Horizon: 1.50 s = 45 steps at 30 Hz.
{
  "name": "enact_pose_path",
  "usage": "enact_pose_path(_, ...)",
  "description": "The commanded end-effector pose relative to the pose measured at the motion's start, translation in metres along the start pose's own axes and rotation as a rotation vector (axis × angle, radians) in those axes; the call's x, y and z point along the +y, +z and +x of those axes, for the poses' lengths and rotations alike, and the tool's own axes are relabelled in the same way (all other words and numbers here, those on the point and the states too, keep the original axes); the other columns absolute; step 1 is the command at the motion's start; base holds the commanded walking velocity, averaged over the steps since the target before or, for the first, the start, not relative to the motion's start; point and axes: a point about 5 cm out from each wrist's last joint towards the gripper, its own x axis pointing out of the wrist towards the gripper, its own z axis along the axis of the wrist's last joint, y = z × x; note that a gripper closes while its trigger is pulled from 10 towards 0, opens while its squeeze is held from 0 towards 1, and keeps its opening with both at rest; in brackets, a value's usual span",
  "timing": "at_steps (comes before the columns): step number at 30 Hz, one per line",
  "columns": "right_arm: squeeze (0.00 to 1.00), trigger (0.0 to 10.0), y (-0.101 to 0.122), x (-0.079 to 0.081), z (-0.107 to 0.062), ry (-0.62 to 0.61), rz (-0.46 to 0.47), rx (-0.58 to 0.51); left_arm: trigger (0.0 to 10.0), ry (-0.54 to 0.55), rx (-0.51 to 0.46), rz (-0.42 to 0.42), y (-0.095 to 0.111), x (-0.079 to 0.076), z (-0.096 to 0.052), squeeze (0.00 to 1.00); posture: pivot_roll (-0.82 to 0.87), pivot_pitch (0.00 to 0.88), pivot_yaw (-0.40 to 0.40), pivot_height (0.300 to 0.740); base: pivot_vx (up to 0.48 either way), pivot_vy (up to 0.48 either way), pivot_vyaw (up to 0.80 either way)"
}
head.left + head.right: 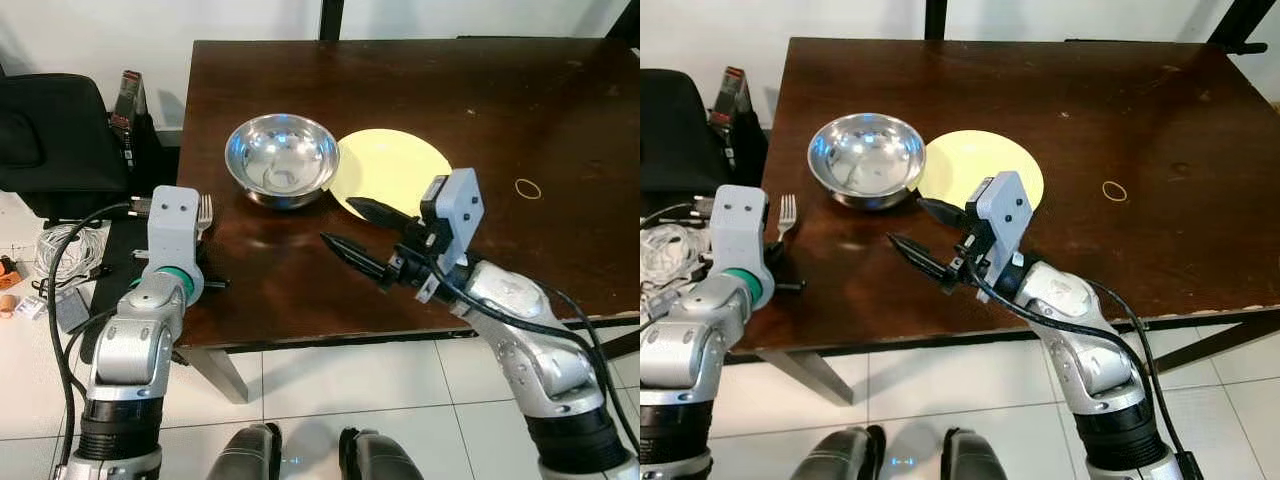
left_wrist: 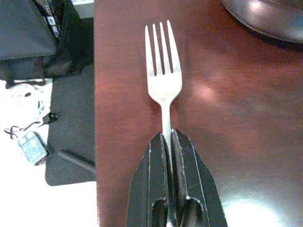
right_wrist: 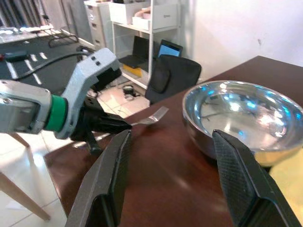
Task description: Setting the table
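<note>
Step in hand: placing the fork. Left gripper is clamped on its handle, low over the table near the left edge, beside the bowl and plate. Right gripper hovers, fingers apart. Next: set fork down clear of edge; bare wood lies ahead.

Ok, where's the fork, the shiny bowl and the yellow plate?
fork (image 2: 163, 78), left wrist view, on the base of its tines.
shiny bowl (image 1: 281, 155), left eye view, on the inside of its bottom.
yellow plate (image 1: 395, 165), left eye view, on its flat middle.
</note>
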Motion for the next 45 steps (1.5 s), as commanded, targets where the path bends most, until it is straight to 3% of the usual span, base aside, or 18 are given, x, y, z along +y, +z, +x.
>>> enact_pose_path(1,0.0,10.0,0.002,0.002,0.0,0.025,0.009,0.0,10.0,0.001,0.029,0.003,-0.006,-0.003,-0.002,0.0,0.07,0.085,0.034,0.74,0.0,0.0,0.0)
enact_pose_path(16,0.0,10.0,0.005,0.01,-0.01,0.112,0.053,0.011,10.0,-0.01,0.042,0.004,-0.012,-0.015,-0.001,0.0,0.06,0.085,0.03,0.74,0.0,0.0,0.0)
enact_pose_path(30,0.0,10.0,0.01,0.008,-0.008,0.1,0.068,-0.023,10.0,-0.006,0.004,0.076,-0.011,-0.016,-0.003,0.0,0.06,0.083,0.027,0.74,0.0,0.0,0.0)
enact_pose_path(31,0.0,10.0,0.01,0.008,-0.009,0.098,0.069,-0.023,10.0,-0.007,0.003,0.074,-0.011,-0.017,-0.003,0.35,0.06,0.083,0.027,0.74,0.0,0.0,0.0)
enact_pose_path(33,0.0,10.0,0.01,0.008,-0.009,0.097,0.07,-0.023,10.0,-0.007,0.003,0.073,-0.011,-0.017,-0.003,0.35,0.06,0.083,0.027,0.74,0.0,0.0,0.0)
enact_pose_path(34,0.0,10.0,0.01,0.008,-0.009,0.095,0.07,-0.023,10.0,-0.01,0.0,0.071,-0.01,-0.018,-0.004,1.0,0.06,0.084,0.026,0.74,0.0,0.0,0.0)
enact_pose_path(45,0.0,10.0,0.011,0.007,-0.009,0.093,0.073,-0.024,10.0,0.015,-0.018,0.069,-0.008,-0.015,-0.003,1.0,0.07,0.083,0.024,0.74,0.0,0.0,0.0)
